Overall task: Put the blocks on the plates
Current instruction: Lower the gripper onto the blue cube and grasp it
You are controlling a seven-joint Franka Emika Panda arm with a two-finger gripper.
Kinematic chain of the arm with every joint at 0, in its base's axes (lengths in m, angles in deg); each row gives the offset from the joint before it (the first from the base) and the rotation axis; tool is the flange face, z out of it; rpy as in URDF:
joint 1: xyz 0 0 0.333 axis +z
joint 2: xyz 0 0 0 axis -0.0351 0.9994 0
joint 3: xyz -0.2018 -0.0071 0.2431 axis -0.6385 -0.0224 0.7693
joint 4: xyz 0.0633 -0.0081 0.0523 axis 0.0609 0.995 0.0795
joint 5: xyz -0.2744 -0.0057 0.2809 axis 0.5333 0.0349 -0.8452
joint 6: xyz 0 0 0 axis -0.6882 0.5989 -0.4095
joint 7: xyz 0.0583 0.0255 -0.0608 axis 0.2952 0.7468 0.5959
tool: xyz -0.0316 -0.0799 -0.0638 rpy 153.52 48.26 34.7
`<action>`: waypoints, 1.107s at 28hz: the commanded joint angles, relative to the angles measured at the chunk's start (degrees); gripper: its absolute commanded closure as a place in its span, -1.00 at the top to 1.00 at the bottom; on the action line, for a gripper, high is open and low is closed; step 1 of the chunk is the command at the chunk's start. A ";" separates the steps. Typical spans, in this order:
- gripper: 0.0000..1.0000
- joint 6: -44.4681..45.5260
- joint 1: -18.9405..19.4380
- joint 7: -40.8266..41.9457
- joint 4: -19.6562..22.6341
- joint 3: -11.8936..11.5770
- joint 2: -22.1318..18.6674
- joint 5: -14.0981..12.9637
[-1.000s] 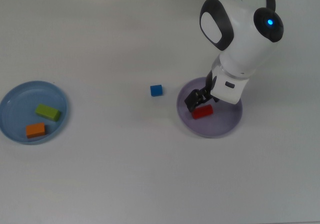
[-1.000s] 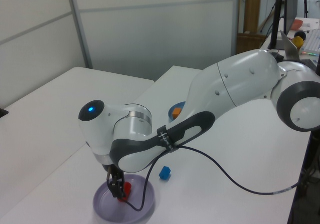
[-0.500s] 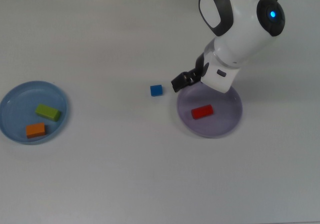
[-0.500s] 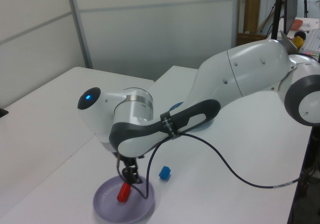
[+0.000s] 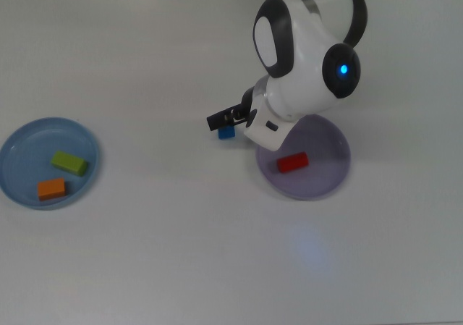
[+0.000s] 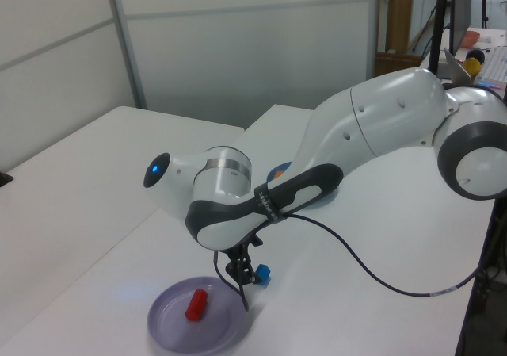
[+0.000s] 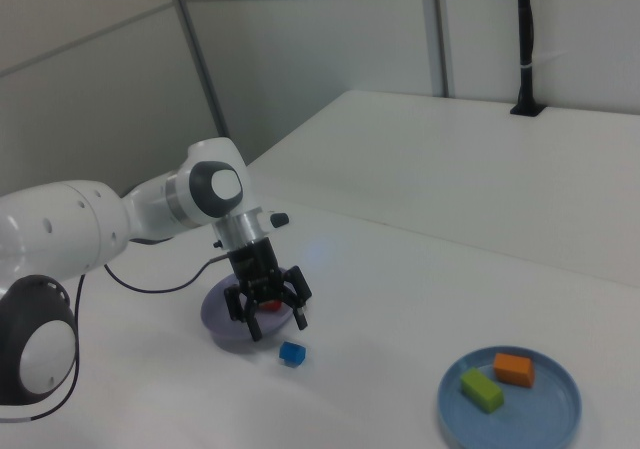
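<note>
White table (image 5: 145,252) fills your top view. Light blue plate (image 5: 14,158) sits at the top view's left edge, holding the lime-green block (image 5: 69,163) and, just below it, the orange block (image 5: 51,189), close but apart. Lavender plate (image 5: 329,173) lies right of centre with the red block (image 5: 292,163) on it. Blue cube (image 5: 227,132) rests on bare table just left of that plate, on neither plate. Gripper (image 5: 226,119) hangs directly over the cube, partly covering it; the arm's white body overlaps the lavender plate's upper left rim.

Left view: you see the gripper (image 6: 242,275) pointing down beside the blue cube (image 6: 262,274), above the table. Red block (image 6: 196,305) lies in the lavender plate (image 6: 170,332) at the bottom. A sliver of the light blue plate (image 6: 278,168) shows behind the arm.

Right view: your jaws are spread wide, holding nothing. Gripper (image 7: 268,319) is above the blue cube (image 7: 291,353), not touching it, in front of the lavender plate (image 7: 214,321). Red block (image 7: 270,306) peeks between the fingers. Light blue plate (image 7: 560,419) at the right view's lower right carries the lime-green block (image 7: 481,390) and orange block (image 7: 513,369).
</note>
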 commanded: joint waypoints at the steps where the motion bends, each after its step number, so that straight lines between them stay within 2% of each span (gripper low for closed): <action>1: 1.00 0.28 -0.43 1.04 0.82 -0.22 0.05 1.26; 8: 1.00 -0.16 -1.40 0.95 0.90 -0.22 1.99 2.31; 16: 0.99 -0.25 -1.49 0.95 0.90 -0.22 2.34 2.75; 19: 0.63 -0.25 -1.40 1.04 0.99 -0.22 2.34 2.75; 20: 0.44 -0.25 -1.40 1.13 1.08 -0.13 2.34 2.84; 21: 0.03 -0.25 -1.40 1.13 1.08 -0.13 2.34 2.75; 26: -0.65 -0.25 -1.40 1.13 1.08 0.13 2.34 2.66; 30: -0.99 -0.25 -1.40 0.95 1.08 0.22 2.34 2.57; 31: -1.00 -0.25 -1.40 0.87 1.08 0.22 2.34 2.57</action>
